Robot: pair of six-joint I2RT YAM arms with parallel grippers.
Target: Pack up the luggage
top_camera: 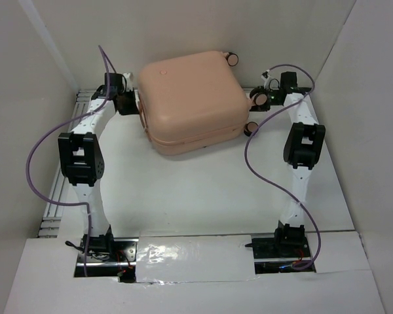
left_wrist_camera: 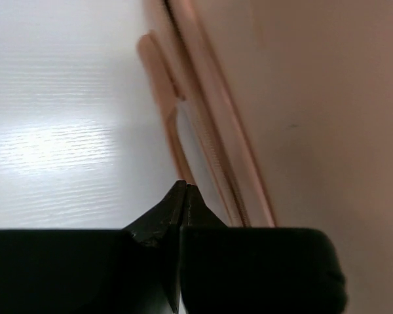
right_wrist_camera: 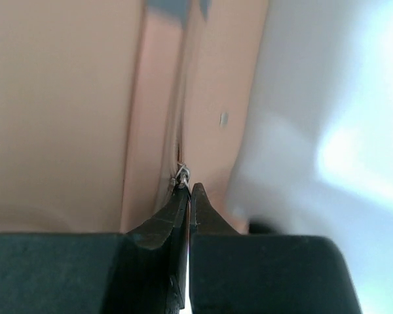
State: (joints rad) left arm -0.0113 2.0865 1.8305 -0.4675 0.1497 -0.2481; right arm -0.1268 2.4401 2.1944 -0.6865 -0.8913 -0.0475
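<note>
Luggage is lying flat and closed on the far middle of the table in the top view, its two shells sitting together and its wheels pointing right. The left gripper is sitting against the case's left side, and the right gripper is sitting at its right side between the wheels. From up here neither tool is showing how its fingers stand.

The left wrist view is filling that in. The left gripper is showing both fingers pressed together with nothing visible between them, just beside the side handle and the zipper track. It seems to be bracing the case rather than holding it.

The right wrist view is giving the detail that the other two lack. The right gripper is also showing fingers fully together, with their tips meeting right at a small metal zipper pull on the seam between the shells. Whether the pull is actually pinched is not clear.

Judging from this, packing is looking finished and zipping shut is the step in hand. The next move is calling for a firm pinch on the pull and a steady drag along the seam, while the left side is keeping the case from sliding.
</note>
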